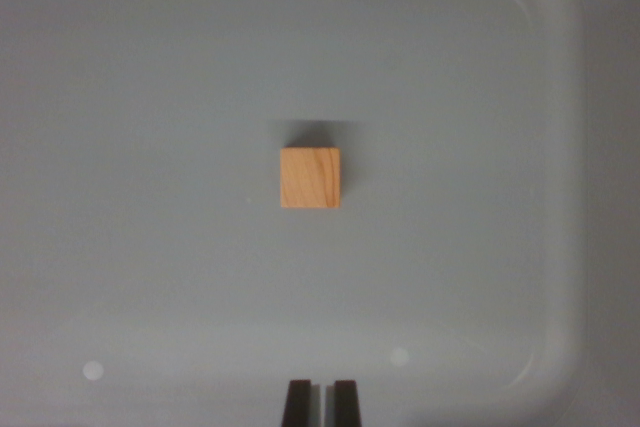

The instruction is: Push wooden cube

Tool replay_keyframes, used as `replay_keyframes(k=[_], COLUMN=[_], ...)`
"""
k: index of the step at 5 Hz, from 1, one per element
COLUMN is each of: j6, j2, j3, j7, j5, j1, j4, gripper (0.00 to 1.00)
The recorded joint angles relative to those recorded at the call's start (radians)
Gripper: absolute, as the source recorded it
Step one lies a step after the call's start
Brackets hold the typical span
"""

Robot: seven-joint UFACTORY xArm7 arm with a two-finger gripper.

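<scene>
A small light wooden cube [310, 178] rests on the floor of a grey tray, near the middle of the wrist view. My gripper [321, 402] shows only as two dark fingertips at the bottom edge, below the cube and well apart from it. The fingertips stand close together with a narrow slit between them and nothing held, so the gripper looks shut.
The grey tray's raised rim [565, 67] curves along the top and the wrist view's right, with a rounded corner at the upper right. Two pale round spots [93, 370] lie on the tray floor near the bottom.
</scene>
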Motion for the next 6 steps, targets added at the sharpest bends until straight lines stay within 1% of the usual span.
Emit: replay_keyframes(k=[1, 2, 3, 4, 5, 6], j6=[-0.012, -0.012, -0.029, -0.029, -0.05, -0.05], j2=[0.003, 0.003, 0.008, 0.008, 0.014, 0.014], j3=[0.0, 0.0, 0.0, 0.0, -0.001, -0.001], j7=[-0.001, -0.001, -0.002, -0.002, -0.004, -0.004], j5=[0.0008, 0.0008, 0.0021, 0.0021, 0.0036, 0.0036], j1=[-0.0004, -0.0004, -0.0009, -0.0009, -0.0016, -0.0016], j4=[-0.009, -0.009, -0.022, -0.022, -0.038, -0.038], gripper=[0.0, 0.0, 0.0, 0.0, 0.0, 0.0])
